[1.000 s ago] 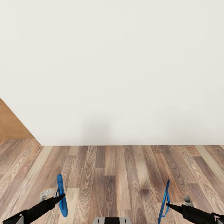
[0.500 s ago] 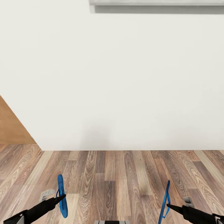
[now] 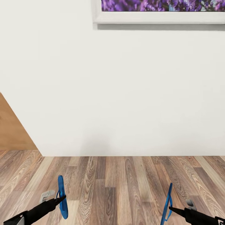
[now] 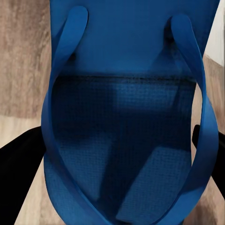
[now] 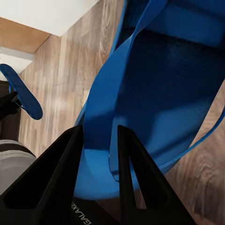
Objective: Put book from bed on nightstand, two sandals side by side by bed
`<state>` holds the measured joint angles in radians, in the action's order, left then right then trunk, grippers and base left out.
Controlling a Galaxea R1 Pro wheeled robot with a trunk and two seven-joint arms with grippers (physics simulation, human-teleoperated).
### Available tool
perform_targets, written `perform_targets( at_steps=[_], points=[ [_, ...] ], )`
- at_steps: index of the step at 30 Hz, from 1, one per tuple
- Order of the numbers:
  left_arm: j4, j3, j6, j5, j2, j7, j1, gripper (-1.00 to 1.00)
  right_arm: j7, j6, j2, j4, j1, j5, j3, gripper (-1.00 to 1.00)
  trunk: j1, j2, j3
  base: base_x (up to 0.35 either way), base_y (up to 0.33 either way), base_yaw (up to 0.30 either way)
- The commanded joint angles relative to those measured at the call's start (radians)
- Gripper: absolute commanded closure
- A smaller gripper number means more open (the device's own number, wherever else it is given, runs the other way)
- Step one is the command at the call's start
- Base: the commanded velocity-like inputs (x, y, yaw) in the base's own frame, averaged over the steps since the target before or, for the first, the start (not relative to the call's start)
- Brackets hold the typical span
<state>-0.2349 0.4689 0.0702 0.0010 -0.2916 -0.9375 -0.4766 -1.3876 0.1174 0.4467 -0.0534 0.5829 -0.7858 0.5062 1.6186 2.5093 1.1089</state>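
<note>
While each black hand pinches a blue sandal, lots of bare wood-plank floor point(image 3: 118, 184) lies open ahead, up to a plain white wall point(image 3: 125, 93). At lower left the left hand point(image 3: 62, 197) is clamped on one flat, thin sandal point(image 3: 61, 197) held on edge. At lower right the right hand point(image 3: 171, 208) grips the other sandal point(image 3: 167, 203). A white-framed purple picture point(image 3: 162, 9) hangs along the top edge.
</note>
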Motion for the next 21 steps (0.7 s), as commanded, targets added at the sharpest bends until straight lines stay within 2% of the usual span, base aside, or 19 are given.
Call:
perform_targets(
  at_steps=[1,21],
  points=[
    [0.000,0.004,0.007,0.000,0.000,-0.004,0.000,1.00,-0.007,0.012,0.000,-0.003,0.001,-0.010,0.009,1.00,-0.001,0.000,-0.003,0.000,0.000,0.000],
    [0.000,0.002,0.007,-0.001,0.002,-0.001,0.000,1.00,-0.007,0.011,0.000,-0.003,0.001,-0.010,0.009,1.00,-0.010,-0.005,-0.080,0.000,0.000,0.000]
  ],
)
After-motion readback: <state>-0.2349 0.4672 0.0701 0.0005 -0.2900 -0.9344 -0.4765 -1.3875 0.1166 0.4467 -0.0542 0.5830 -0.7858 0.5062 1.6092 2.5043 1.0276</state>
